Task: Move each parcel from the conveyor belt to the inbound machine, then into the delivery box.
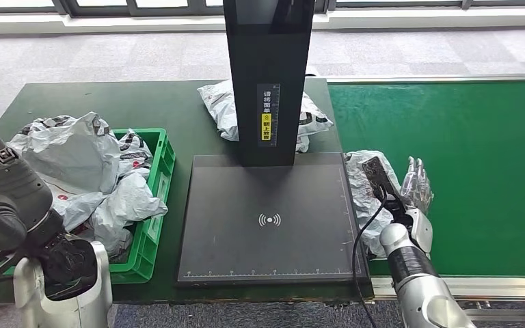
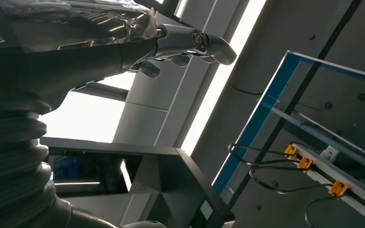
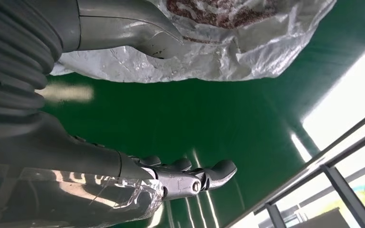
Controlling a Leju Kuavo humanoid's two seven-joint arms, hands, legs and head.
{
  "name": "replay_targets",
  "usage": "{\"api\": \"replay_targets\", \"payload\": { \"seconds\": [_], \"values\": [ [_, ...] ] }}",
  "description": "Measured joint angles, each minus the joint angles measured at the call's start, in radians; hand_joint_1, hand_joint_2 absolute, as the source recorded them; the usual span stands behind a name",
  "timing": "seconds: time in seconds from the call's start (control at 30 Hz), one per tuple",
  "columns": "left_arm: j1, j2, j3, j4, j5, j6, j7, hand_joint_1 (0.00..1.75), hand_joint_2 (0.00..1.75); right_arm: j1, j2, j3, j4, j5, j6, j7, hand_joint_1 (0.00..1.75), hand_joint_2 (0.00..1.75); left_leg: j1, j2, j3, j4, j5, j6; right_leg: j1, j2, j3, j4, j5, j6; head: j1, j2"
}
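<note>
A crumpled grey plastic parcel (image 1: 364,186) lies at the left edge of the green conveyor belt (image 1: 478,164), next to the black inbound machine platform (image 1: 268,219). My right hand (image 1: 415,186) lies on the belt just right of that parcel, fingers stretched out. In the right wrist view the thumb (image 3: 123,26) lies against the parcel (image 3: 228,52), while the fingers (image 3: 190,175) stay spread above bare belt and hold nothing. My left hand (image 2: 180,45) is raised at the left, with its fingers loosely extended and empty. The green delivery box (image 1: 152,205) holds several grey parcels.
The machine's black post (image 1: 266,75) stands at the back of the platform, with another grey parcel (image 1: 314,116) behind it. A black cable (image 1: 364,239) hangs from my right wrist over the platform's right edge. The dark table carries the box and the machine.
</note>
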Motion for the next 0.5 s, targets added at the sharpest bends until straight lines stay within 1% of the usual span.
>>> {"api": "replay_targets", "payload": {
  "seconds": [0.1,0.3,0.37,0.5],
  "values": [
    [-0.001,-0.001,-0.002,-0.003,0.002,-0.025,0.006,0.0,1.75,-0.009,-0.006,-0.005,0.033,-0.041,0.078,-0.023,0.0,1.75,0.0,0.0,0.0,0.0,0.0,0.0,0.0,0.0,0.0,0.0,0.0,0.0,0.0,0.0],
    [-0.013,-0.004,-0.003,-0.001,-0.001,-0.069,0.008,0.0,1.75,-0.023,-0.012,-0.035,0.086,-0.164,0.263,-0.143,0.0,1.75,0.0,0.0,0.0,0.0,0.0,0.0,-0.001,0.0,0.0,0.0,0.0,0.0,0.0,0.0],
    [-0.017,-0.004,-0.003,0.001,-0.002,-0.077,0.008,0.0,1.75,-0.028,-0.014,-0.039,0.097,-0.185,0.299,-0.169,0.0,1.75,0.0,0.0,0.0,0.0,0.0,0.0,-0.001,0.0,0.0,0.0,0.0,0.0,0.0,0.0],
    [-0.022,-0.004,-0.003,0.006,-0.004,-0.084,0.008,0.0,1.75,-0.038,-0.016,-0.047,0.116,-0.192,0.333,-0.178,0.0,1.75,0.0,0.0,0.0,0.0,0.0,0.0,-0.001,0.0,0.0,0.0,0.0,0.0,0.0,0.0]
  ]
}}
